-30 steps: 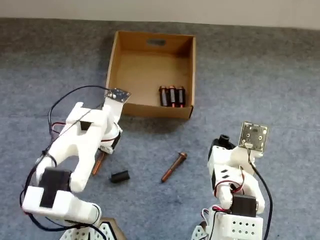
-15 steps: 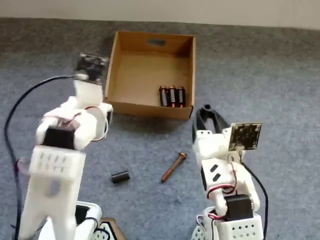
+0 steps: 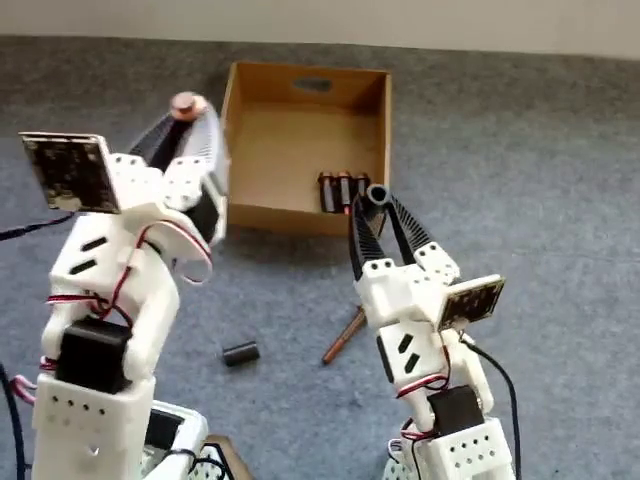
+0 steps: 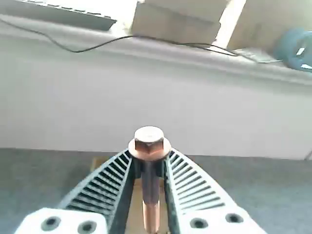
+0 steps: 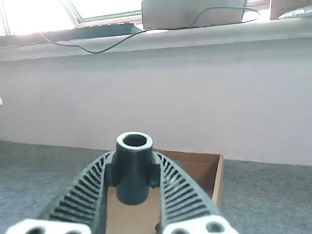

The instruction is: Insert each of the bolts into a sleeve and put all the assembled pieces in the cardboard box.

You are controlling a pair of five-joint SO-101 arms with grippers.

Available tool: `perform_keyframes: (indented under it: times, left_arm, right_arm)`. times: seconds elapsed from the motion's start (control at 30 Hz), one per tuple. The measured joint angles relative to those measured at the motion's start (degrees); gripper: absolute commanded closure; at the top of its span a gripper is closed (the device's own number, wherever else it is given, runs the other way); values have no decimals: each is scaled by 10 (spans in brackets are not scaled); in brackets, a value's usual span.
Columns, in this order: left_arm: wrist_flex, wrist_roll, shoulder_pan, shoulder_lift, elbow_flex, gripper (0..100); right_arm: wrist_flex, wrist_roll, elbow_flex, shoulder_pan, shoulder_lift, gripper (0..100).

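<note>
My left gripper [image 3: 185, 125] is raised at the left, shut on a copper bolt [image 4: 149, 161] whose hex head [image 3: 184, 103] points upward. To the right, my right gripper [image 3: 378, 215] is lifted too, shut on a black sleeve [image 5: 133, 165] with its open bore facing up [image 3: 377, 194]. The cardboard box [image 3: 255, 95] sits at the back with three assembled pieces [image 3: 343, 192] lying against its front wall. A second copper bolt [image 3: 343, 337] and a second black sleeve [image 3: 240, 353] lie on the grey carpet between the arms.
Grey carpet [image 3: 540, 180] covers the whole table. In both wrist views a pale wall [image 5: 195, 87] and a window ledge with cables stand behind. Open floor lies right of the box.
Both arms have risen and tilted their grippers upward. The left arm lifted its bolt off the carpet to well above box height; the right arm brought its sleeve up in front of the box.
</note>
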Motion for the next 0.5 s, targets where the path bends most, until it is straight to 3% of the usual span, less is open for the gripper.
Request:
perform_keyframes:
  times: [0.3,0.5]
  left_arm:
    - [-71,4,125,-1,32,990]
    - [-200,4,174,-1,136,990]
  right_arm:
    - [-7,0,33,-1,1,992]
    - [-7,0,33,-1,0,992]
